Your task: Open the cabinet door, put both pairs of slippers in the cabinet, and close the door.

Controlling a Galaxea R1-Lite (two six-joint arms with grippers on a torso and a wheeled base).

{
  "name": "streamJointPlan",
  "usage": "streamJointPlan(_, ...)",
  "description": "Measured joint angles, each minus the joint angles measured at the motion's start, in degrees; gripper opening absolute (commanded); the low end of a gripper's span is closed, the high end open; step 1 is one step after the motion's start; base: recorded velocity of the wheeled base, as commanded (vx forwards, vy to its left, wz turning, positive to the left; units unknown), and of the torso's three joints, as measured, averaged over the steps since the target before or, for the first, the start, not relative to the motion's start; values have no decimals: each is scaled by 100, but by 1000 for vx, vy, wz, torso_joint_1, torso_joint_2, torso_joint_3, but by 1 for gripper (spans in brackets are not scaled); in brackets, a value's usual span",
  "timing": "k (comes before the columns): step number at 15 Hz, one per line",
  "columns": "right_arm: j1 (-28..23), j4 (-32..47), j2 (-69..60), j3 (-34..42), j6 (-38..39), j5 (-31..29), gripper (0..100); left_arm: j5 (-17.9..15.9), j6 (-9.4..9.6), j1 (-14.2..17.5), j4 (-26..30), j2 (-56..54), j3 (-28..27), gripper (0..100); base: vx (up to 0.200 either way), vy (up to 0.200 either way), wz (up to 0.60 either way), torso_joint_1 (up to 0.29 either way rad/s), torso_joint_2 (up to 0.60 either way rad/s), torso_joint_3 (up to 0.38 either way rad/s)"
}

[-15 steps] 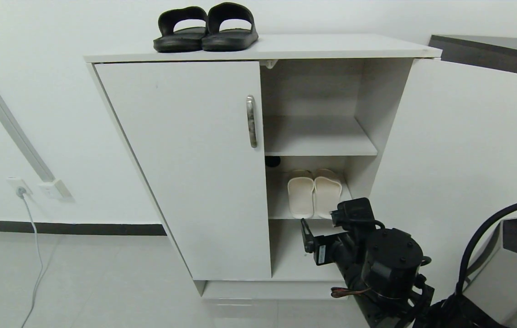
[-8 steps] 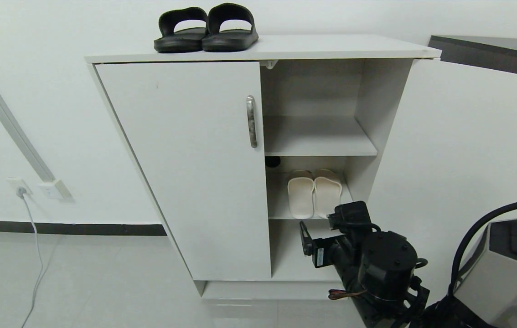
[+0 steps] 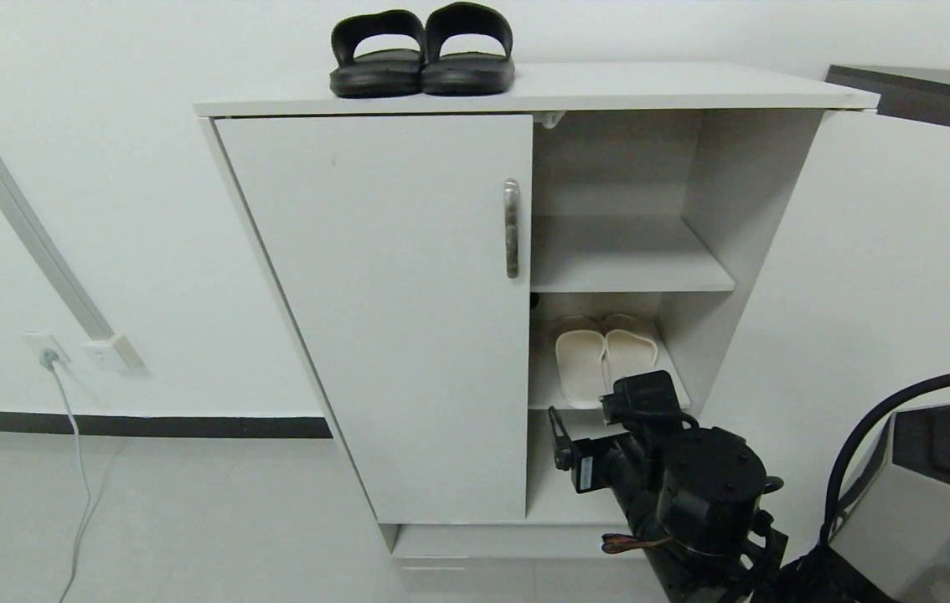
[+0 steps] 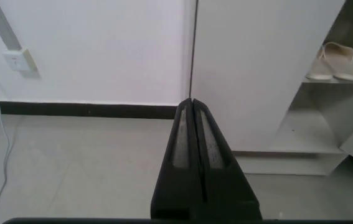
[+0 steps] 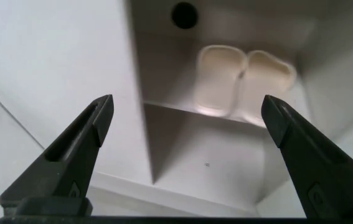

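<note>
A white cabinet [image 3: 525, 88] stands against the wall with its right door [image 3: 902, 276] swung wide open and its left door [image 3: 391, 310] shut. A pair of black slippers [image 3: 422, 50] rests on the cabinet top. A pair of cream slippers [image 3: 605, 358] [image 5: 241, 81] [image 4: 335, 61] lies on the middle shelf inside. My right gripper [image 5: 185, 134] is open and empty, low in front of the open compartment, just below and in front of the cream slippers. My left gripper [image 4: 192, 134] is shut with nothing in it, near the floor off the cabinet's left side.
The upper shelf [image 3: 626, 255] and the bottom compartment [image 3: 575, 494] hold nothing. A wall socket with a hanging cable [image 3: 46, 358] sits at the left. A dark-topped piece of furniture [image 3: 919, 88] stands behind the open door.
The head view has shifted, so the cabinet now sits further right in the picture. The right gripper has drawn back slightly from the cream slippers and stays open.
</note>
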Motion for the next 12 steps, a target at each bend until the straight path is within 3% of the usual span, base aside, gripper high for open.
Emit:
streamJointPlan(7, 0, -24, 34, 0, -11, -2, 100, 2, 0, 2, 2, 0, 0, 0, 0, 200, 0, 2, 4, 2)
streamJointPlan(12, -9, -24, 41, 35, -9, -2, 100, 6, -4, 5, 0, 0, 0, 0, 0, 0, 0, 0, 0, 0)
